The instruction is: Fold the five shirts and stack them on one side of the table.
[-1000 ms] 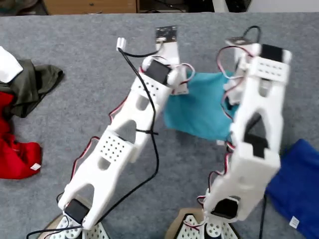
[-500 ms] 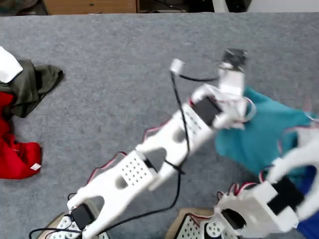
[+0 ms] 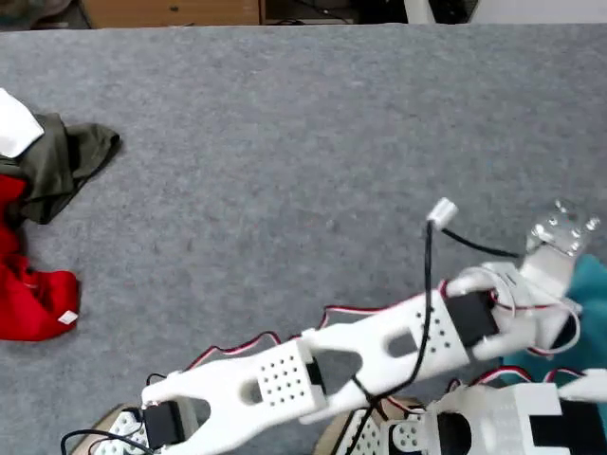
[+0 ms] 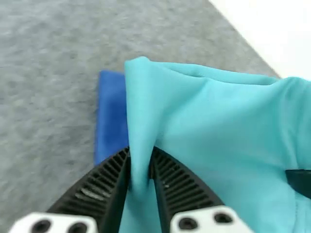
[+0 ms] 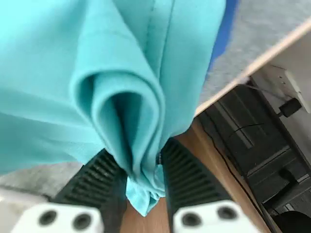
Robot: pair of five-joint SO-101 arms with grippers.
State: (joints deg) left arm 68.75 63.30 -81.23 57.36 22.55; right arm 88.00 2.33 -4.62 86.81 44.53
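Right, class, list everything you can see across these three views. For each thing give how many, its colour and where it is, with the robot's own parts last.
table: one, grey, under everything
teal shirt: one, teal, at the table's right edge, over the blue shirt
blue shirt: one, blue, on the table beneath the teal shirt
olive shirt: one, dark olive, crumpled at the left edge
red shirt: one, red, crumpled beside the olive shirt
white cloth: one, white, left edge, against the olive shirt
left arm: one, white, stretched across to the right
right arm: one, white, near right corner
left pincer: one, black, shut on a teal fold
right pincer: one, black, shut on bunched teal cloth
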